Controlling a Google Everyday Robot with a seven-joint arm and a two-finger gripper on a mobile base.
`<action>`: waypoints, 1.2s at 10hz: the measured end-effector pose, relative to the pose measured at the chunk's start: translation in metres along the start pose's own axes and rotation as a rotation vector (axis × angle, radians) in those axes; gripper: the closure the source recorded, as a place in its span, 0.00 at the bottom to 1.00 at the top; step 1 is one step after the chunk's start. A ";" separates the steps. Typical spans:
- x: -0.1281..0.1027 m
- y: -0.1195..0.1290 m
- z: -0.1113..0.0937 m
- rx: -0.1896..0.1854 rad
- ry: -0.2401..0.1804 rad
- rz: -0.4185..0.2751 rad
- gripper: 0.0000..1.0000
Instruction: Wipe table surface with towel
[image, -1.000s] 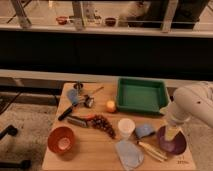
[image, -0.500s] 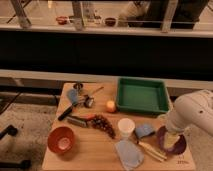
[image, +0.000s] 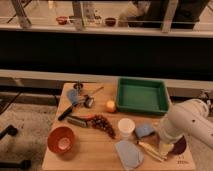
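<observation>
The light tan wooden table surface fills the lower middle of the camera view. The towel, a limp pale grey-blue cloth, lies rumpled near the front edge, just below the white cup. My white arm comes in from the right. My gripper hangs low over the table at the left rim of a dark purple bowl, a short way right of the towel and apart from it.
A green tray stands at the back right. A bluer folded piece lies beside the cup. An orange bowl, dark grapes, a yellow-orange ball, a black-handled knife and bananas are spread around.
My arm has come down and shifted a little left, bringing the gripper lower and closer to the towel. The objects on the table have not moved.
</observation>
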 end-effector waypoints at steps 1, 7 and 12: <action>-0.006 0.004 0.005 -0.008 -0.004 -0.014 0.20; -0.030 0.024 0.032 -0.046 -0.017 -0.084 0.20; -0.053 0.029 0.055 -0.072 -0.062 -0.135 0.20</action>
